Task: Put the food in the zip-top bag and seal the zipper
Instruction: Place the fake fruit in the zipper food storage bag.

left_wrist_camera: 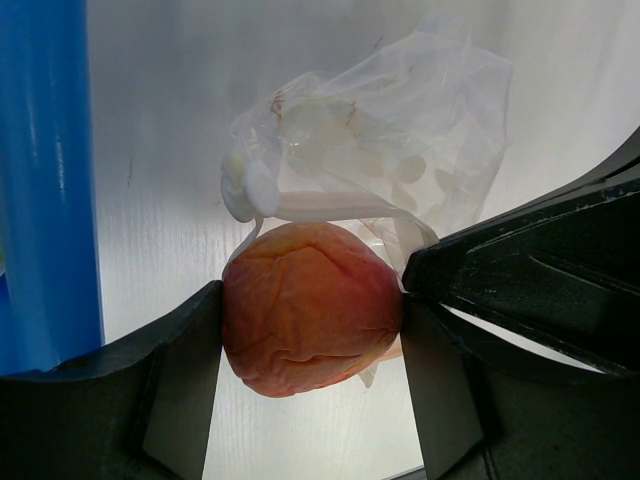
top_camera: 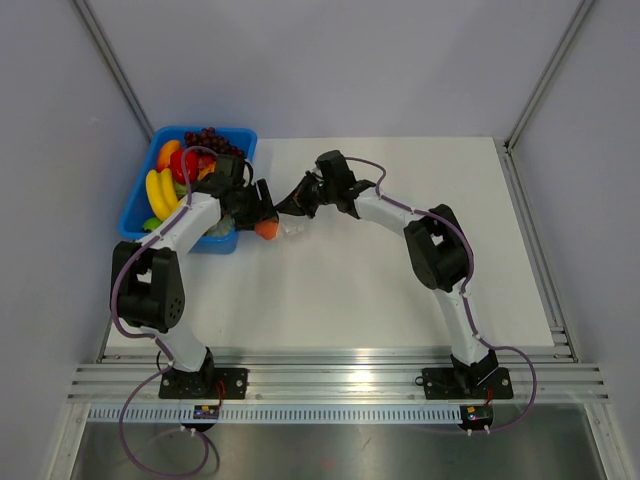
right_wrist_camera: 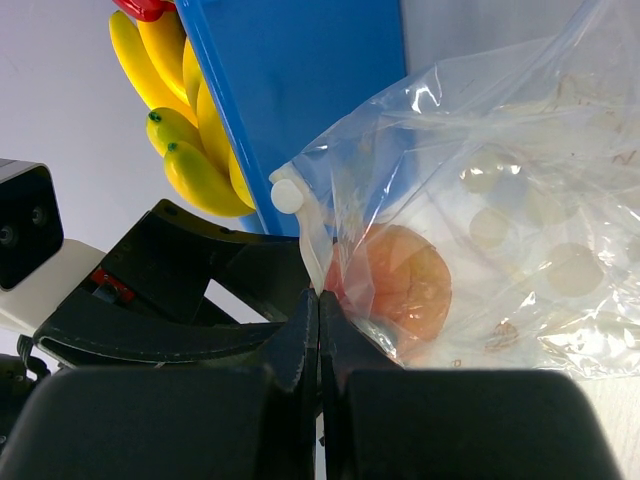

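From above, the left fingers (top_camera: 264,213) hold the food (top_camera: 265,229) left of centre, near the blue bin (top_camera: 138,205). In the left wrist view these fingers (left_wrist_camera: 185,350), partly open, clamp the food (left_wrist_camera: 310,310) at lower centre, against the zipper (left_wrist_camera: 320,206) of the zip-top bag (left_wrist_camera: 400,140). In the right wrist view the right fingers (right_wrist_camera: 318,335), fully closed, pinch the zip-top bag (right_wrist_camera: 520,150) edge; the food (right_wrist_camera: 400,285) shows through the plastic.

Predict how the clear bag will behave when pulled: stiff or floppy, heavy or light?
Probably floppy: the bag is crinkled and bunched where the right gripper pinches its edge. Likely very light, being thin see-through film. It may slip, looking glossy.
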